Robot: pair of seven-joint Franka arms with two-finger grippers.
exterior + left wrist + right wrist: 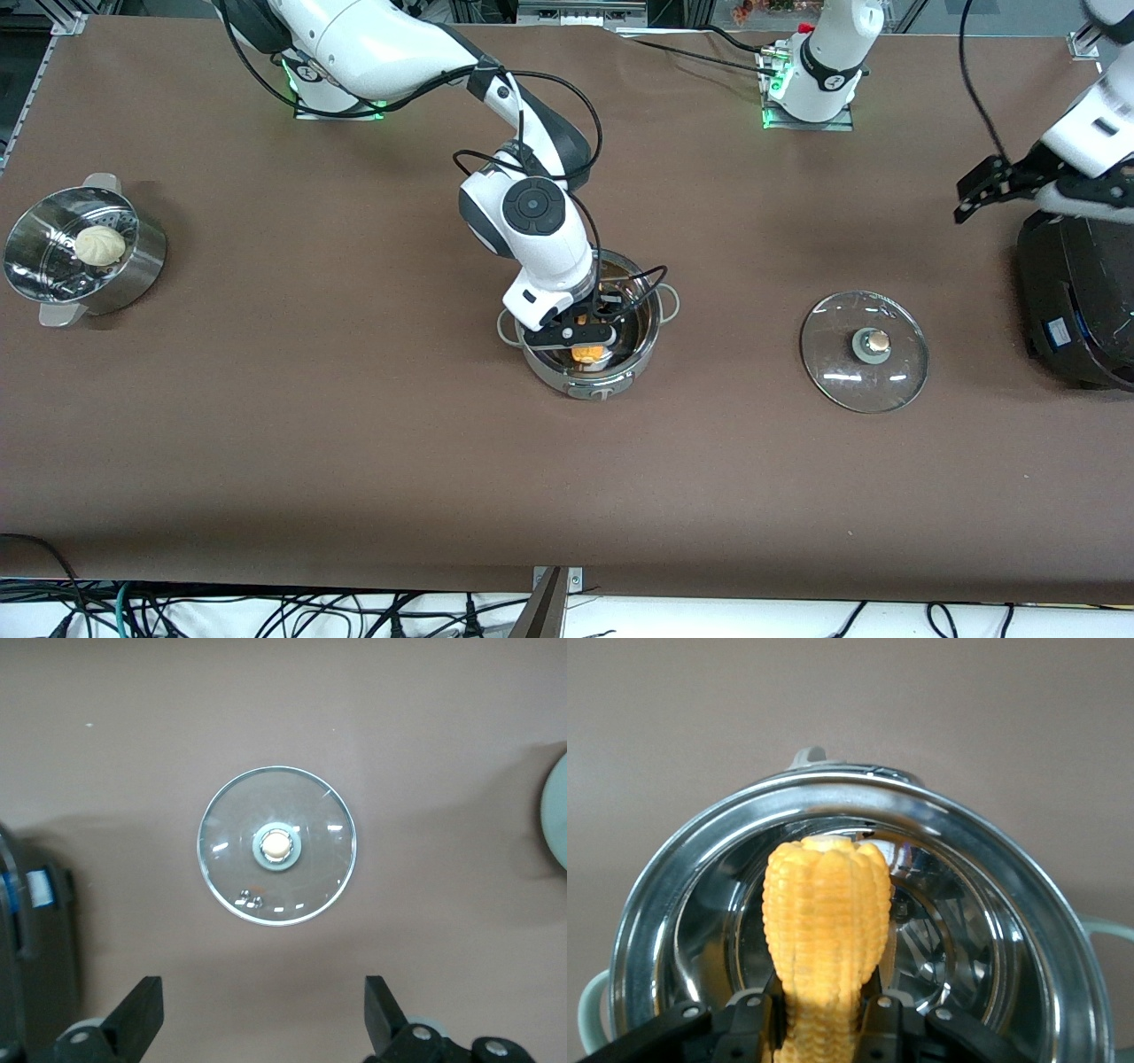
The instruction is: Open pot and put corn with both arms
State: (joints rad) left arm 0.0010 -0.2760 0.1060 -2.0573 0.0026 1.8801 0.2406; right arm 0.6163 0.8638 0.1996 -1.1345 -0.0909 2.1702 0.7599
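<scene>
Right gripper (586, 341) is down inside the open pot (653, 341) at table centre, clenched on the corn cob (824, 930), which sits within the steel rim. The glass lid (864, 352) lies flat on the table at the pot's three o'clock in the front view, knob up. Left gripper (979, 190) hangs spread and empty over the table beside the black cooker (1076, 301). At nine o'clock, the steamer (133, 275) holds a white bun (99, 245).

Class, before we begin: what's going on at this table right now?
The right gripper holds the corn flat over the open pot, about to put it in. The glass lid already lies flat on the table, toward the left arm's end. The left gripper hangs open above it, waiting.
</scene>
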